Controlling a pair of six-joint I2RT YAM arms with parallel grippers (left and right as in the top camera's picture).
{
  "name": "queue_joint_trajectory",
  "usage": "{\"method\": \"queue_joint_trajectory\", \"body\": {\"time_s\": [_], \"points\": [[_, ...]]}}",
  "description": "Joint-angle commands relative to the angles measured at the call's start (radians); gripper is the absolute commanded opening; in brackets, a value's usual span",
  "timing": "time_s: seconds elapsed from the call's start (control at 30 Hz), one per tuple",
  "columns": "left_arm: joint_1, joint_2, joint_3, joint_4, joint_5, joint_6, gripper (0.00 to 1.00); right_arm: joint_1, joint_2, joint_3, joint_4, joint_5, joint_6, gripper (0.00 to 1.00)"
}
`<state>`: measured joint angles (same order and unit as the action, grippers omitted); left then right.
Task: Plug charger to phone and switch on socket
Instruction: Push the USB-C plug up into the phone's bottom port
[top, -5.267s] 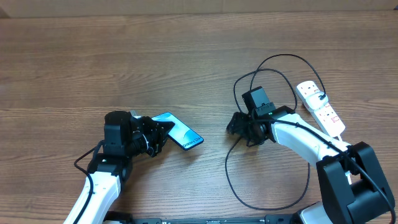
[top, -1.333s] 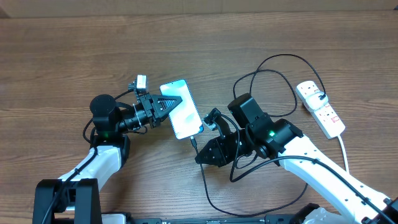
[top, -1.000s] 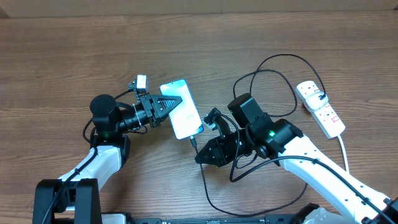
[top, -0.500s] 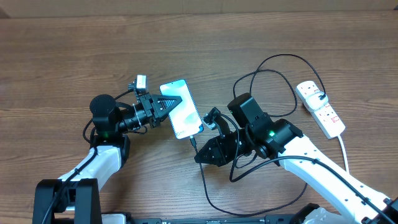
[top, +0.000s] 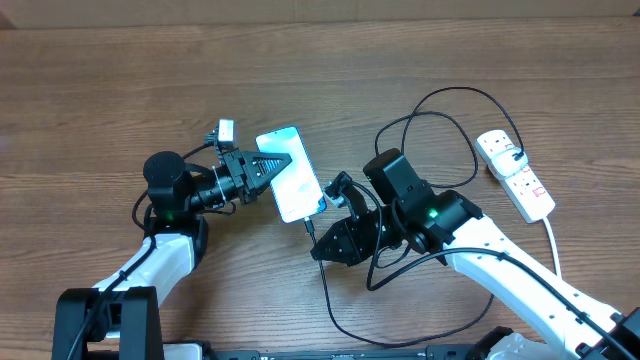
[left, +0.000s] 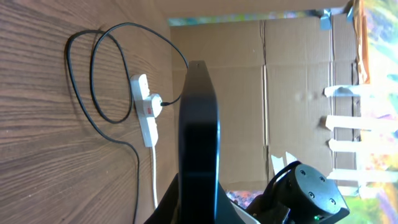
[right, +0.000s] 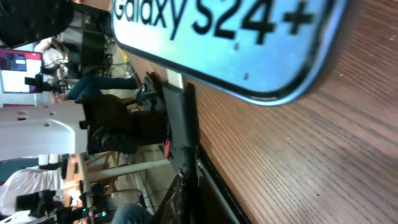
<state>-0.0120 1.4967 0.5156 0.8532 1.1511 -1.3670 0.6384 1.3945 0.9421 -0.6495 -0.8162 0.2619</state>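
The phone (top: 290, 172) is held off the table, screen up, with my left gripper (top: 262, 170) shut on its left long edge. In the left wrist view the phone (left: 199, 124) stands edge-on between the jaws. My right gripper (top: 326, 243) is shut on the charger's black connector (top: 311, 227), whose tip is at the phone's near end. I cannot tell whether it is inserted. The right wrist view shows the phone's "Galaxy" end (right: 230, 43) close above the held connector (right: 186, 134). The socket (top: 515, 175) lies at the far right, the charger plugged into it.
The charger's cable (top: 440, 110) loops over the table between the right arm and the socket, with another loop (top: 345, 320) near the front edge. The socket's white cord (top: 553, 235) runs toward the front right. Cardboard walls (left: 298, 93) stand behind the table.
Five seconds ago the phone was lower left and my right gripper was at the cable mid-table. Over the last second the right gripper and connector edged slightly toward the phone.
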Motion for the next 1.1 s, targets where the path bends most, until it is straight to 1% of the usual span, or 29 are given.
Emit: {"method": "queue_joint_trajectory", "body": {"time_s": [0.0, 0.13, 0.37, 0.43, 0.47, 0.57, 0.6, 0.63, 0.67, 0.7, 0.73, 0.8, 0.87, 0.9, 0.93, 1.0, 1.07], "points": [[-0.004, 0.001, 0.026, 0.008, 0.082, 0.079, 0.04, 0.002, 0.003, 0.000, 0.015, 0.050, 0.003, 0.04], [-0.004, 0.001, 0.026, 0.008, 0.088, 0.097, 0.04, 0.002, 0.003, 0.000, 0.047, 0.058, -0.004, 0.04], [-0.026, 0.001, 0.026, 0.008, 0.098, 0.097, 0.04, 0.002, 0.003, 0.001, 0.164, 0.057, 0.001, 0.04], [-0.033, 0.001, 0.026, 0.008, 0.097, 0.105, 0.04, 0.002, 0.003, 0.001, 0.161, 0.084, 0.000, 0.04], [-0.032, 0.001, 0.026, 0.008, 0.097, 0.113, 0.04, 0.002, 0.003, 0.001, 0.151, 0.103, 0.000, 0.07], [-0.032, 0.001, 0.026, 0.008, 0.087, 0.139, 0.04, 0.002, 0.000, 0.002, 0.116, 0.124, 0.000, 0.19], [-0.032, 0.001, 0.026, 0.008, 0.082, 0.146, 0.04, 0.002, -0.005, 0.002, 0.108, 0.124, -0.001, 0.32], [-0.032, 0.001, 0.026, 0.005, 0.077, 0.151, 0.04, 0.002, -0.013, 0.004, 0.099, 0.124, -0.001, 0.40], [-0.032, 0.001, 0.026, 0.002, 0.072, 0.156, 0.04, 0.002, -0.031, 0.009, 0.082, 0.126, -0.005, 0.52], [-0.032, 0.001, 0.026, -0.008, 0.065, 0.159, 0.04, 0.002, -0.049, 0.018, 0.064, 0.130, -0.006, 0.60], [-0.032, 0.001, 0.026, -0.020, 0.060, 0.165, 0.04, 0.002, -0.065, 0.027, 0.047, 0.135, -0.007, 0.62], [-0.032, 0.001, 0.026, -0.042, 0.046, 0.177, 0.04, 0.002, -0.119, 0.056, -0.012, 0.153, -0.007, 0.78], [-0.032, 0.001, 0.026, -0.044, 0.042, 0.183, 0.05, 0.006, -0.194, 0.085, -0.091, 0.228, -0.006, 0.93], [-0.032, 0.001, 0.026, -0.044, 0.039, 0.186, 0.04, 0.010, -0.217, 0.087, -0.110, 0.261, -0.005, 0.96], [-0.032, 0.001, 0.026, -0.045, 0.026, 0.191, 0.04, 0.030, -0.269, 0.087, -0.148, 0.357, 0.002, 0.99], [-0.032, 0.001, 0.026, -0.043, 0.011, 0.209, 0.04, 0.075, -0.309, 0.084, -0.177, 0.491, 0.013, 1.00], [-0.032, 0.001, 0.026, -0.044, -0.006, 0.226, 0.04, 0.161, -0.321, 0.068, -0.174, 0.675, 0.075, 1.00]]}}
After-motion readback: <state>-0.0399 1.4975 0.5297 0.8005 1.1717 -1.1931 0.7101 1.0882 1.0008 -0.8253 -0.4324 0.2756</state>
